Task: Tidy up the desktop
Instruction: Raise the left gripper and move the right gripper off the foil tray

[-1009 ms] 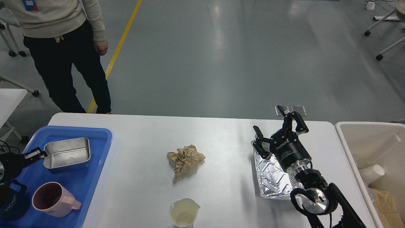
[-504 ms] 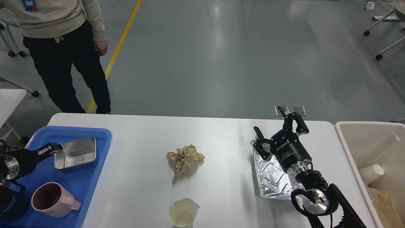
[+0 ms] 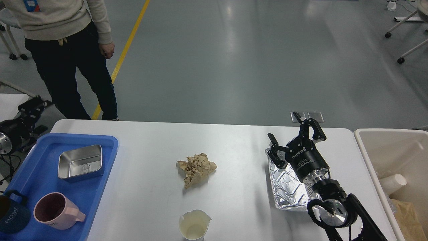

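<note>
Head view: your desktop (image 3: 234,147) fills the lower frame, wide and white. Your right gripper (image 3: 296,134) hovers above the crushed foil tray (image 3: 287,187) at the desk's right side, fingers spread apart, holding nothing. Your left gripper (image 3: 31,107) sits beyond the blue tray (image 3: 100,167), dark and end-on; you cannot tell its fingers. Crumpled brown paper (image 3: 196,168) lies mid-desk, a paper cup (image 3: 194,225) nearer you.

open white desktop (image 3: 240,174) mid-span, crumpled brown paper (image 3: 196,168) at centre, paper cup (image 3: 194,226) near edge, foil tray (image 3: 287,184) right, blue tray (image 3: 100,174) left, beige bin (image 3: 367,154) far right
</note>
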`<state>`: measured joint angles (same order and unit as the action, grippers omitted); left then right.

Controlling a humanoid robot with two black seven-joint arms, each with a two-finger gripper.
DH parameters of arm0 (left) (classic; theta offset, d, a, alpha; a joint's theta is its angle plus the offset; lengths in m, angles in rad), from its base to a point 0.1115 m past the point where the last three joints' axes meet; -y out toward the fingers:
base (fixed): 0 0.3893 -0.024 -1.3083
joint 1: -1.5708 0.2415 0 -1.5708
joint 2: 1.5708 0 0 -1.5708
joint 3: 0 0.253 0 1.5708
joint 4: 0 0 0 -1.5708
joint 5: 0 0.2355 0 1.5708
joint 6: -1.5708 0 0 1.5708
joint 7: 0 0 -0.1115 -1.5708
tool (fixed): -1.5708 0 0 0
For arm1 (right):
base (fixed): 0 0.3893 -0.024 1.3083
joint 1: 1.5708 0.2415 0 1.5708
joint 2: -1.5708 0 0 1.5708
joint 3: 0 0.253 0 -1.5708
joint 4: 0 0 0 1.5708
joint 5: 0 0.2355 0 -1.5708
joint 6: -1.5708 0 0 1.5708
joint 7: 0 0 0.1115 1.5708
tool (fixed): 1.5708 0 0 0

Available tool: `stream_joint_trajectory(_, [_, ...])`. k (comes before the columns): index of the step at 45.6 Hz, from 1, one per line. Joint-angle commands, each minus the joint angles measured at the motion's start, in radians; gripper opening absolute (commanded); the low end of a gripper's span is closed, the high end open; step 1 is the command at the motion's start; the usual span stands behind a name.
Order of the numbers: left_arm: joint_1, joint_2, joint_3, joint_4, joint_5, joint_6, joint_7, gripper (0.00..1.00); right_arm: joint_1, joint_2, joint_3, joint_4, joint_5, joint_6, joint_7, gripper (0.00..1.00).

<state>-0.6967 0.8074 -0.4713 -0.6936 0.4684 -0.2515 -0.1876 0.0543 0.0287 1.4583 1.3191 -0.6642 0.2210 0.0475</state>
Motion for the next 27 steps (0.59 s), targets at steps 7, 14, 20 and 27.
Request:
stream_joint_trajectory(7, [0.005,-0.151,-0.272,-0.010,-0.231,0.012,-0.007,0.96,-0.002,-0.006,-0.001,0.003,0.000,0.000,0.000,1.00])
stream_joint_trajectory(14, [0.069,-0.284,-0.433,-0.017,-0.255,0.011,-0.007,0.96,-0.005,-0.021,0.001,0.006,0.002,0.000,0.000,1.00])
stream_joint_trajectory(20, [0.137,-0.382,-0.599,-0.049,-0.258,0.000,-0.007,0.96,-0.008,-0.044,0.001,0.008,0.002,0.000,0.000,1.00])
stream_joint_trajectory(27, [0.247,-0.462,-0.746,-0.148,-0.257,0.000,-0.007,0.96,-0.008,-0.055,0.001,0.009,0.002,0.000,0.000,1.00])
